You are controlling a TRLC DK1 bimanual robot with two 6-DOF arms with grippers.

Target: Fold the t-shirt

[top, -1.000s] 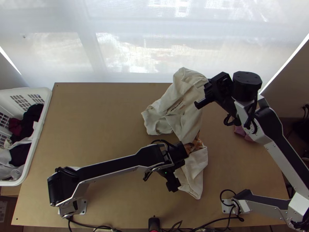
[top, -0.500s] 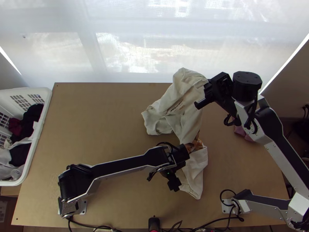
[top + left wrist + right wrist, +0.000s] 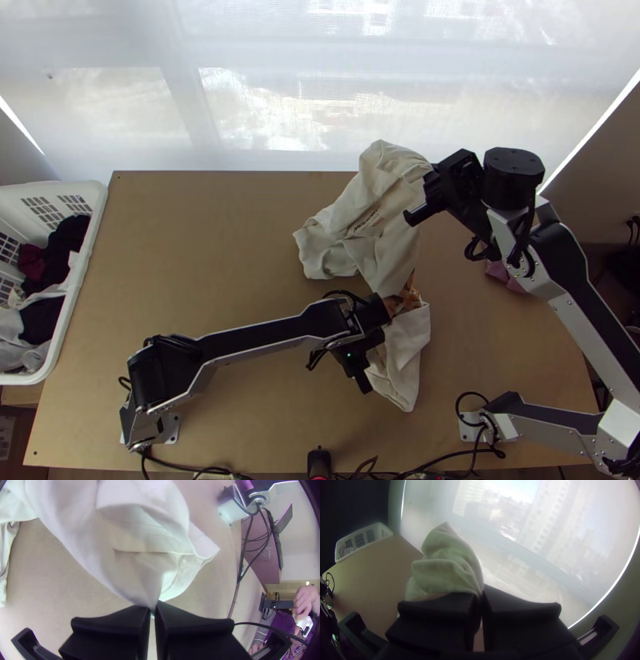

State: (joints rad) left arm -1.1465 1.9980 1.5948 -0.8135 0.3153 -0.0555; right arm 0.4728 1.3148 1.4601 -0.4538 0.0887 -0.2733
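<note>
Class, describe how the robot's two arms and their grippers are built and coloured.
The left arm and right arm have silver-grey links with black upper faces, chunky black joints and looping black cables. The left gripper and right gripper each have two wide, flat black fingers. A tiny green light marks the left wrist.

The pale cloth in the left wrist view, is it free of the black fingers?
No, the left gripper pinches a drawn-together part of the pale cloth between its fingertips.
</note>
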